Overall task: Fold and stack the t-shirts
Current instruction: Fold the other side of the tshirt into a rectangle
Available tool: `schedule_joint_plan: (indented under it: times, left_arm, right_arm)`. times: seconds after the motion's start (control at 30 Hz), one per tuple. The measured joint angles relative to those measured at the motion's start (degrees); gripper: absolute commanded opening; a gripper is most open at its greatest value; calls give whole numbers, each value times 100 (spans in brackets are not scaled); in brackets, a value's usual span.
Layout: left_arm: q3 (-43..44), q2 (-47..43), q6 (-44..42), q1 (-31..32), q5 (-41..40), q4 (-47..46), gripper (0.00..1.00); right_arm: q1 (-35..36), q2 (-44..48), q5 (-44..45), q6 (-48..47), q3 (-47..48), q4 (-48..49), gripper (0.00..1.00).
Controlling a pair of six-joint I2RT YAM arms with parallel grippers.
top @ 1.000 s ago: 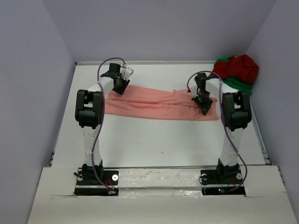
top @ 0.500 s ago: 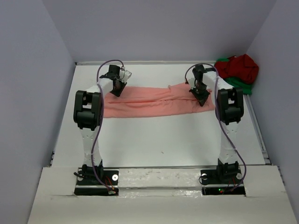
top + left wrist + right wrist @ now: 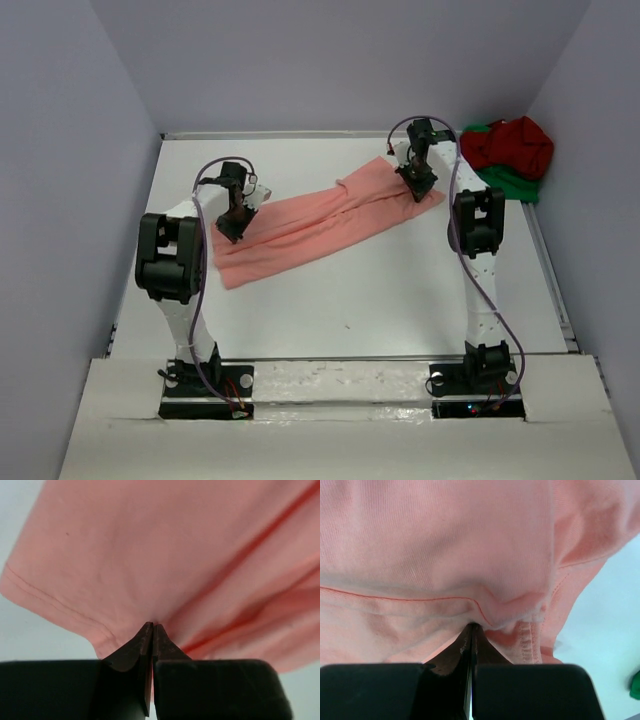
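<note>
Just swung the salmon-pink cloth t-shirt (image 3: 320, 220) diagonal across mid-frame. The left gripper (image 3: 232, 228) and right gripper (image 3: 418, 185) are both pinching its ends tight, so folding's next, I reckon.

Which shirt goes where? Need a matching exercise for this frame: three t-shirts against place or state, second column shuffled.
Things:
1. salmon-pink cloth t-shirt
2. dark red cloth t-shirt
3. bright green cloth t-shirt

Places and states:
a. crumpled in the far right corner, on top of the pile
b. stretched slantwise across the white table, pinched at each end by shut jaws
c. far right corner, mostly hidden under another shirt

Pairs: 1-b, 2-a, 3-c.
</note>
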State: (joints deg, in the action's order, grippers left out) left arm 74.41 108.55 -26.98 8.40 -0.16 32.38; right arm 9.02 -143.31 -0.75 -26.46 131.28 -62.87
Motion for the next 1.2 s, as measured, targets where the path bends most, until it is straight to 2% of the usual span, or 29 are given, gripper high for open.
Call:
schedule_joint_plan:
  times: [0.17, 0.43, 0.53, 0.6, 0.67, 0.7, 0.73, 0.8, 0.83, 0.9, 0.93, 0.97, 1.1, 1.17, 1.2]
  left_arm:
    - [-111, -627, -92, -13, 599, 568, 4]
    - [-282, -1274, -201, 120, 1051, 1091, 3]
    - [-275, -1445, -170, 153, 1047, 1054, 4]
    - [-205, -1561, -116, 160, 1038, 1010, 4]
    - [-50, -1585, -46, 160, 1040, 933, 4]
    - [57, -1585, 0, 160, 1034, 866, 8]
    - [186, -1585, 59, 160, 1027, 756, 14]
    - [398, -1585, 197, 160, 1008, 562, 17]
    - [457, -1585, 225, 160, 999, 481, 21]
    - [568, -1582, 332, 160, 946, 295, 33]
    - [603, -1582, 378, 160, 903, 229, 39]
    - [614, -1582, 413, 160, 870, 186, 52]
    - [590, -1580, 490, 133, 579, -7, 67]
    - [503, -1585, 498, 92, 492, -138, 80]
    - [452, -1587, 507, 66, 461, -166, 83]
  right_arm:
    - [0, -306, -210, -74, 562, 42, 0]
    - [-4, -575, -494, -223, 1040, 435, 1]
    - [0, -562, -581, -225, 973, 638, 11]
    - [0, -367, -629, -227, 623, 841, 13]
    - [0, -103, -686, -245, 271, 903, 25]
    - [2, 59, -719, -273, 87, 918, 31]
    - [2, 306, -732, -321, -107, 942, 52]
    - [2, 634, -739, -352, -337, 953, 66]
    - [2, 903, -763, -417, -472, 949, 68]
    - [2, 1416, -743, -509, -693, 984, 68]
    - [2, 1665, -743, -553, -721, 981, 65]
    - [2, 1814, -743, -579, -719, 1016, 63]
    - [7, 2052, -750, -656, -286, 1132, 55]
    - [24, 1904, -767, -654, 17, 1191, 46]
    - [26, 1812, -774, -651, 125, 1222, 43]
